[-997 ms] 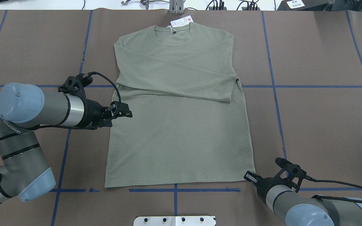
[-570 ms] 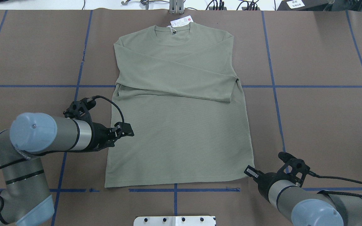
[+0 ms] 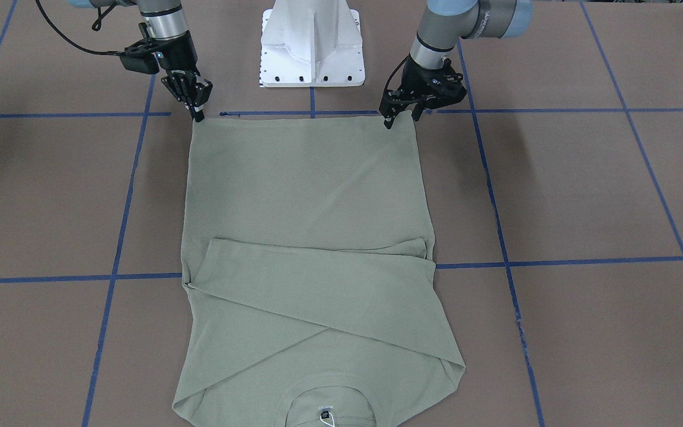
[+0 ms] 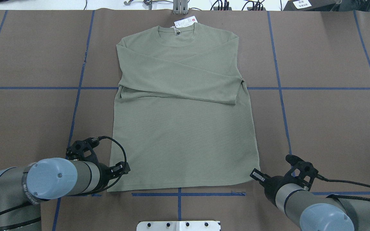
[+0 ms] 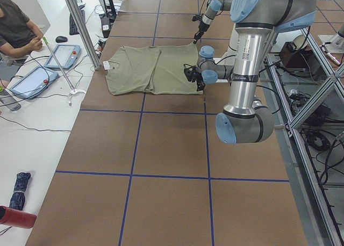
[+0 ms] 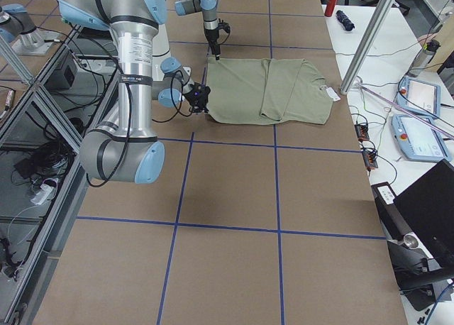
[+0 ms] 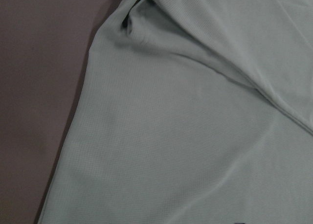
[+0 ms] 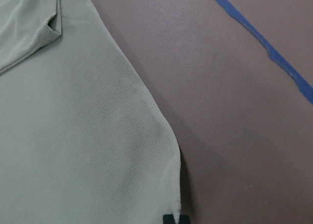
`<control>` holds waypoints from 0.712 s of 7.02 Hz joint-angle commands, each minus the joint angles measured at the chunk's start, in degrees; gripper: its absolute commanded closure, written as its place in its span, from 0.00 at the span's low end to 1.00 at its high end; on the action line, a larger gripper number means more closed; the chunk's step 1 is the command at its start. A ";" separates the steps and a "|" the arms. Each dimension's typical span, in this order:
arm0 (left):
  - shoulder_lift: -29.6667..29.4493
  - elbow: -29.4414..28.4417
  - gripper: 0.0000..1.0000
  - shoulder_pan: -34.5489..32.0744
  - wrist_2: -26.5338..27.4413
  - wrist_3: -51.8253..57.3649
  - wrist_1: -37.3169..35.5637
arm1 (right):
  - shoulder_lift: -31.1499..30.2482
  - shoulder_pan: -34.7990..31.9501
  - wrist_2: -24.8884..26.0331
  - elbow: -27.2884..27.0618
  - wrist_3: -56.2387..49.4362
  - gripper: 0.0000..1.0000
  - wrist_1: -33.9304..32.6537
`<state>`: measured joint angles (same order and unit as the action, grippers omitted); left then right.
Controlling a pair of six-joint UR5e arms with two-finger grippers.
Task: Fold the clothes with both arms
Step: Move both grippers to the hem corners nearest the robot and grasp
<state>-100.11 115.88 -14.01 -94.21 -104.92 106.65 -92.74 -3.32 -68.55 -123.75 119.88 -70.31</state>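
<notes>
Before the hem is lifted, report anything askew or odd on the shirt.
Nothing damaged. The pale sage-green long-sleeved knit shirt lies flat; its upper folded sleeve slants across the chest, and the white hang tag pokes out past the collar.

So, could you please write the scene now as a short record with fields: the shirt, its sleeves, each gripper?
shirt: flat on the table, collar away from the robot
sleeves: both folded across the chest
tag: white, by the collar
left gripper: at its hem corner, looks open
right gripper: at the other hem corner, shut on it
body fold: not yet done
</notes>
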 commanded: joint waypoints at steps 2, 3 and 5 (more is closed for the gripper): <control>1.58 0.23 0.30 2.05 -0.09 -1.51 -1.18 | 0.19 0.07 0.00 0.09 0.00 1.00 0.00; 1.58 0.23 0.42 2.05 -0.18 -1.60 -1.18 | 0.19 0.07 0.00 0.09 0.00 1.00 0.00; 1.58 0.14 0.58 2.84 -0.27 -2.04 -1.18 | 0.19 0.07 0.00 0.09 0.00 1.00 0.00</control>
<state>-98.54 116.05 -11.60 -94.40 -106.74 105.44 -92.55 -3.25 -68.55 -123.67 119.88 -70.31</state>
